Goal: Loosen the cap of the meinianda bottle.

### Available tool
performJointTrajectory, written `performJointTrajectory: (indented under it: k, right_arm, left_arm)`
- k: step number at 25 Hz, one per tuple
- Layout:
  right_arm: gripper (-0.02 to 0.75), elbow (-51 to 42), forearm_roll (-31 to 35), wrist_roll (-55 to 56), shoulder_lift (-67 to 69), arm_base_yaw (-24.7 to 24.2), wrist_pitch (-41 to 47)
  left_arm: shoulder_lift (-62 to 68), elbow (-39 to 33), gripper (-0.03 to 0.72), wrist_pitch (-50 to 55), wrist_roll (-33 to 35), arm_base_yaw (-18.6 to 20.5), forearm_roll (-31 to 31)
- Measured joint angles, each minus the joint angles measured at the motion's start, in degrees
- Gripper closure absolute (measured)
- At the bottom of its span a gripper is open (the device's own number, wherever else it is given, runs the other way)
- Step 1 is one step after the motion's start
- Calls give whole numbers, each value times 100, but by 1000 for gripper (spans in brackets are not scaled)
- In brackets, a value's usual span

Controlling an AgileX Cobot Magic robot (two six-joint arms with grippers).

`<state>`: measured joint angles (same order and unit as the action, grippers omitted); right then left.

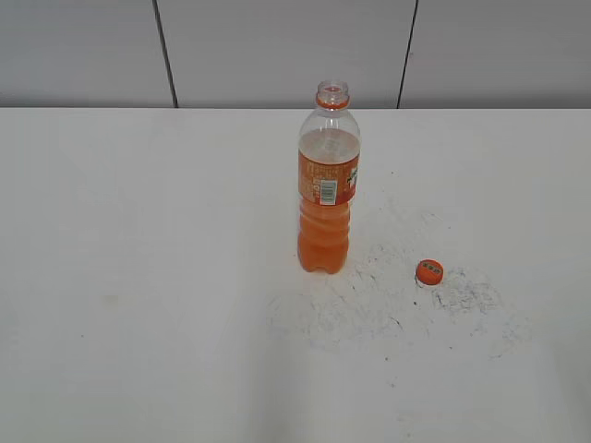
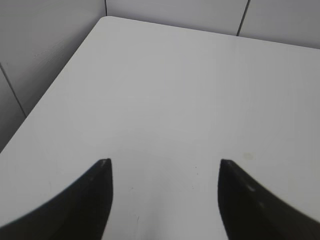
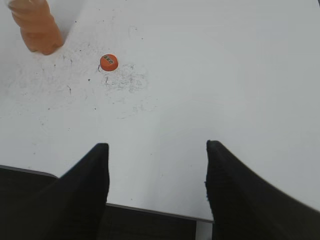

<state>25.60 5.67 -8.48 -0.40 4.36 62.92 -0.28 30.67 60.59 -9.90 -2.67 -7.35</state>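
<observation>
The meinianda bottle (image 1: 327, 185) stands upright near the middle of the white table, its neck open with no cap on it. Its lower part shows at the top left of the right wrist view (image 3: 35, 25). The orange cap (image 1: 429, 271) lies on the table to the right of the bottle, apart from it, and also shows in the right wrist view (image 3: 108, 62). My left gripper (image 2: 165, 162) is open and empty over bare table near a far corner. My right gripper (image 3: 157, 145) is open and empty over the table's near edge. Neither gripper shows in the exterior view.
The white table (image 1: 138, 277) has dark scuff marks (image 1: 388, 286) around the bottle and cap. A grey panelled wall (image 1: 277, 46) runs behind the table. The table's rounded corner (image 2: 102, 20) and near edge (image 3: 150, 209) show in the wrist views.
</observation>
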Motion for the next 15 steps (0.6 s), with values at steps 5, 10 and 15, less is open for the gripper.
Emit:
performJointTrajectory:
  k: [5,10,15]
  right_arm:
    - [286,0,1,0,0,0,0]
    - [286,0,13,0,0,0,0]
    - [286,0,13,-1,0,0,0]
  left_arm:
    - [0,0,185,0,0,0,0]
    - [0,0,190,0,0,0,0]
    - [0,0,207,0,0,0,0]
